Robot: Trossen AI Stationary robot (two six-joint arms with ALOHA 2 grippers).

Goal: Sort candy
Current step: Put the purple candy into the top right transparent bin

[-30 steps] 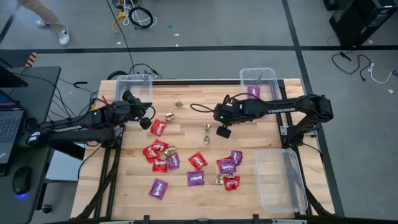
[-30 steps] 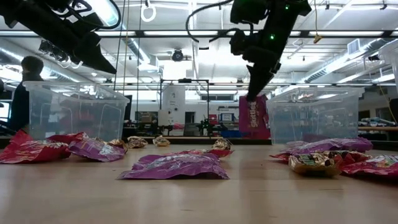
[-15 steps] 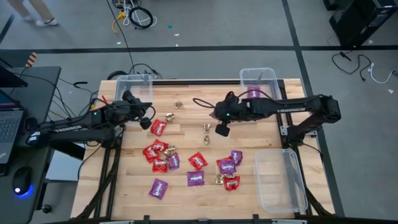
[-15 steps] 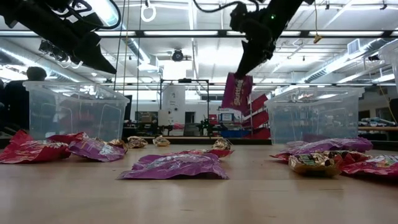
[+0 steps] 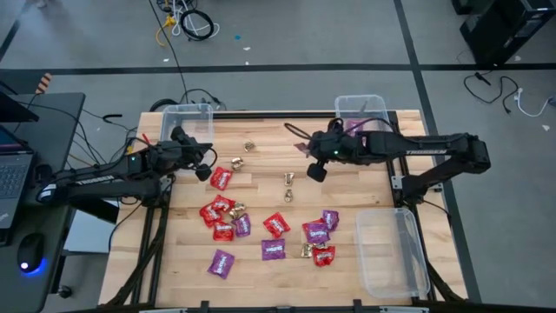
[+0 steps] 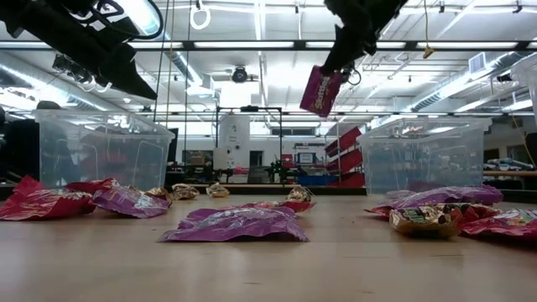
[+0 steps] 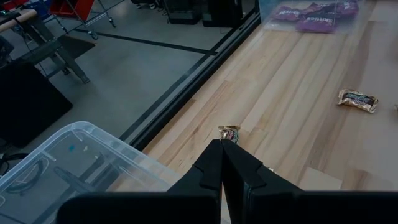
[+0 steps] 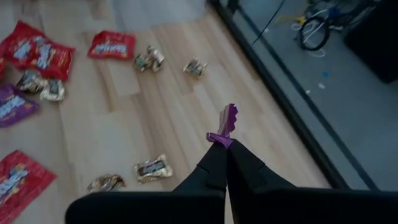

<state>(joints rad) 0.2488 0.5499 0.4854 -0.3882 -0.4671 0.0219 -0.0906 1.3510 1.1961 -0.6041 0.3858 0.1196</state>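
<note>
Now, on the left side, the left gripper (image 5: 211,170) is up in the air over the wooden table (image 5: 261,152), near the bin (image 5: 187,115) at the table's back left corner. Its two fingers (image 7: 219,163) are pressed tight together with nothing between them. A red packet (image 5: 221,178) lies on the table just beside it.

Most of the candy (image 5: 269,230) is spread over the middle of the table and toward the front: red packets, purple packets and little gold pieces. A few gold pieces lie apart from the rest, near the back and near the middle.

Farther right, the right gripper (image 5: 300,144) is lifted high above the table. It is pinching a purple packet (image 6: 323,90) by its edge, and the packet hangs down from the fingers. Close behind it is the back right bin (image 5: 362,108), which has purple packets (image 7: 314,15) inside. One more clear bin (image 5: 393,252) sits at the front right edge.
</note>
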